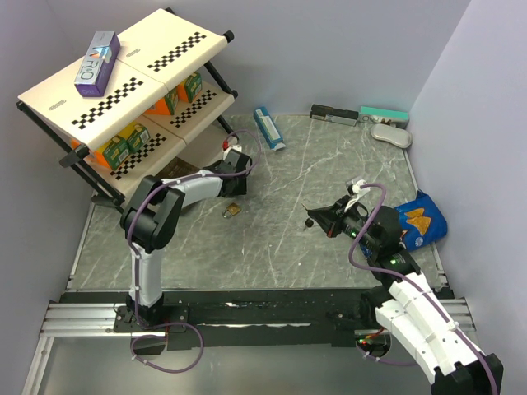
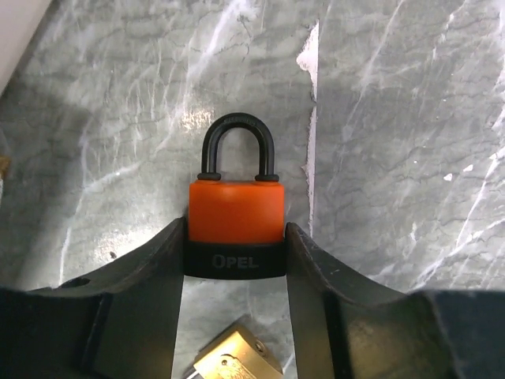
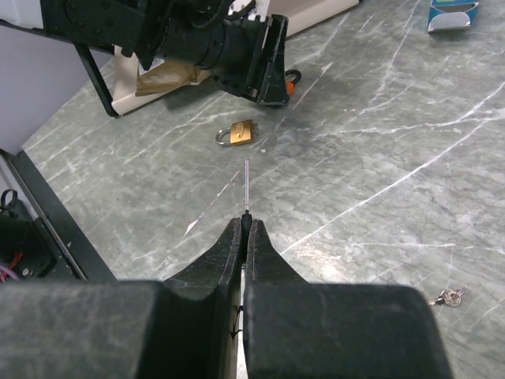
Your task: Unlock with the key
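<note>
Steel, thin and bare: the blade of the key (image 3: 246, 183) projects straight forward from the right gripper (image 3: 245, 225), whose fingers are pressed together on the head end, so the head itself is hidden between them in the wrist view. The key is thus carried over the marble-patterned table (image 1: 329, 164), right of centre and well apart from both locks. Judgement: the key is very light and stiff, but small and smooth. Held by so little, it could twist or slide in the pinch when the blade meets a keyway. The hold belongs on the flat head, with the blade left free and in line with the fingers, as it appears here. The orange padlock (image 2: 236, 212) lies flat on the table near the foot of the shelf rack (image 1: 123, 82), its black shackle seated in the body and pointing away from the left gripper (image 2: 235, 237). That gripper's fingers (image 2: 150, 276) bear on both sides of the lock's black base, pinching it. Judgement: the lock is dense and rigid, and its plastic jacket may be slick, so a firm grip across the base is needed to resist the push of insertion. Its keyway is not visible. A brass padlock (image 3: 239, 132) lies loose and untouched just beside the orange one. A second bunch of small keys (image 3: 448, 298) lies on the table near the right arm.
</note>
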You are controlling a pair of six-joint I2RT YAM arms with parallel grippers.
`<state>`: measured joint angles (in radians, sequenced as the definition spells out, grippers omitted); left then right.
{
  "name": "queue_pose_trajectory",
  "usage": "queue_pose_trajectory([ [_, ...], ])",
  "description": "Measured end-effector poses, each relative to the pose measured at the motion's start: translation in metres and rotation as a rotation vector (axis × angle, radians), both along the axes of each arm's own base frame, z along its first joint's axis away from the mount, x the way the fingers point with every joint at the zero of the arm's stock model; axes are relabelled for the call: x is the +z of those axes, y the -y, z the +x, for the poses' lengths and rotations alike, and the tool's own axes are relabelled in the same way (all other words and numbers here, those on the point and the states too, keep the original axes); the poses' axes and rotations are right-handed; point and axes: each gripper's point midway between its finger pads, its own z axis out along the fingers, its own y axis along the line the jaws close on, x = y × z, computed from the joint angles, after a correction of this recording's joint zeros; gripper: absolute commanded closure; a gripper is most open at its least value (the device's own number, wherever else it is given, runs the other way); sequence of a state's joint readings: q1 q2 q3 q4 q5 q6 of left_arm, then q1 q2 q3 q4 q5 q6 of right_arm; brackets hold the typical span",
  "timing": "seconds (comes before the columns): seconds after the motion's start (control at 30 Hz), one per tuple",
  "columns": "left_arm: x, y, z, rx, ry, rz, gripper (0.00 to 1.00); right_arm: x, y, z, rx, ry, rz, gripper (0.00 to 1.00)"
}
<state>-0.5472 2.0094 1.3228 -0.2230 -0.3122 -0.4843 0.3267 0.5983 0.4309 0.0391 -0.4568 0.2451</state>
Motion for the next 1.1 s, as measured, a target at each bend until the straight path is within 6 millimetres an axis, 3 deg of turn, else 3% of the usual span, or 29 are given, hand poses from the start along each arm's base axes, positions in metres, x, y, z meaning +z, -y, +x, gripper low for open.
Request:
queue_pose_trajectory([
  [0.03,0.000,0.000,0.000,-0.002,-0.002,-0.002,0.94,0.000,0.000,0.000,0.000,0.000,0.000,1.00],
  [0.07,0.000,0.001,0.000,-0.004,-0.003,-0.005,0.99,0.000,0.000,0.000,0.000,0.000,0.000,1.00],
  [0.23,0.003,0.011,-0.002,-0.027,-0.016,-0.070,0.99,0.000,0.000,0.000,0.000,0.001,0.000,1.00],
  [0.4,0.023,0.042,-0.024,-0.084,-0.055,-0.294,0.99,-0.005,0.001,0.000,-0.003,-0.009,-0.003,1.00],
  [0.5,0.061,0.063,-0.032,-0.120,-0.028,-0.459,0.99,-0.005,0.002,0.001,-0.008,-0.007,-0.003,1.00],
  [0.67,0.141,0.095,-0.039,-0.193,0.070,-0.745,0.99,-0.007,0.002,0.004,-0.011,-0.011,-0.003,1.00],
  [0.77,0.167,0.102,-0.045,-0.215,0.099,-0.852,0.99,-0.010,0.001,0.006,-0.011,-0.013,-0.004,1.00],
  [0.97,0.158,0.095,-0.064,-0.143,0.090,-0.890,0.99,-0.014,-0.003,0.009,-0.023,-0.035,0.032,1.00],
  [1.1,0.152,0.087,-0.090,-0.064,0.113,-0.896,0.99,-0.019,-0.031,0.004,-0.006,-0.056,0.025,1.00],
])
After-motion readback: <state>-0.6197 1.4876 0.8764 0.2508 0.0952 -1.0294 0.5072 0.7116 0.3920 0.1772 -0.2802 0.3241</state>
